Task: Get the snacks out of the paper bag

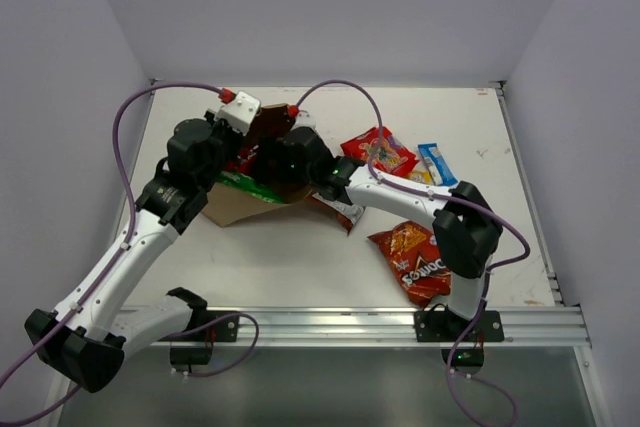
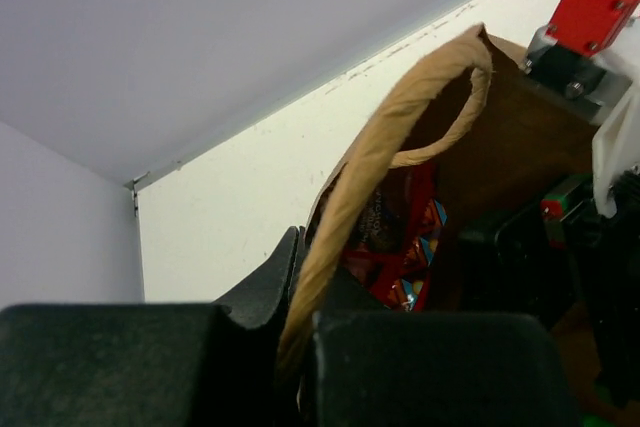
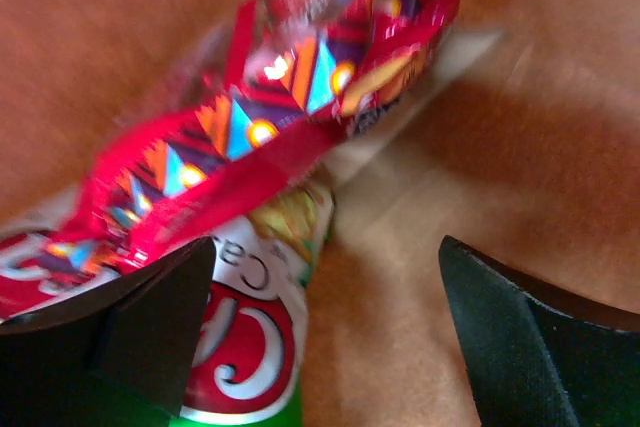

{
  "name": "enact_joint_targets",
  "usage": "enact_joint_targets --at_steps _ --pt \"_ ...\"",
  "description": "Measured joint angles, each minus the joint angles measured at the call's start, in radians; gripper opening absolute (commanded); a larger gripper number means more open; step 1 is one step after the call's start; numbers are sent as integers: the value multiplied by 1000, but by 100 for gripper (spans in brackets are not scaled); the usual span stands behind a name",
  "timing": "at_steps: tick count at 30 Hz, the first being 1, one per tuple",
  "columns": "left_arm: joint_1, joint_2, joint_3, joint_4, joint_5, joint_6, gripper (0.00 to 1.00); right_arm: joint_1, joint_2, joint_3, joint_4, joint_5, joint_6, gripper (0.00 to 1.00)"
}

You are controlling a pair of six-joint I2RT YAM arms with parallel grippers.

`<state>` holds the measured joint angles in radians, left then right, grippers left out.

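The brown paper bag lies on the table with its mouth lifted. My left gripper is shut on its twisted paper handle. My right gripper is inside the bag with its jaws open, and nothing is between its fingers. Just ahead of it lie a small red candy bag and, under that, the green chip bag. Out on the table are a red bag with a blue label, a slim blue bar, a red-silver bag and the orange-red Doritos bag.
The brown inner wall of the bag surrounds the right gripper closely. The right arm's red connector sits close to the bag mouth in the left wrist view. White walls close the table at the back and sides.
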<state>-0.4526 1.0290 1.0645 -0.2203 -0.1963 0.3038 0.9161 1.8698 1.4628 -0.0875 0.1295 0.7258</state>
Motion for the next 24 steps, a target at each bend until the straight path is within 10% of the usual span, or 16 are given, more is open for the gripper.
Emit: enact_joint_targets --at_steps 18,24 --pt "-19 5 -10 23 -27 -60 0 0 -70 53 -1 157 219 99" --pt "-21 5 -10 18 -32 -60 0 -1 10 150 -48 170 257 85"
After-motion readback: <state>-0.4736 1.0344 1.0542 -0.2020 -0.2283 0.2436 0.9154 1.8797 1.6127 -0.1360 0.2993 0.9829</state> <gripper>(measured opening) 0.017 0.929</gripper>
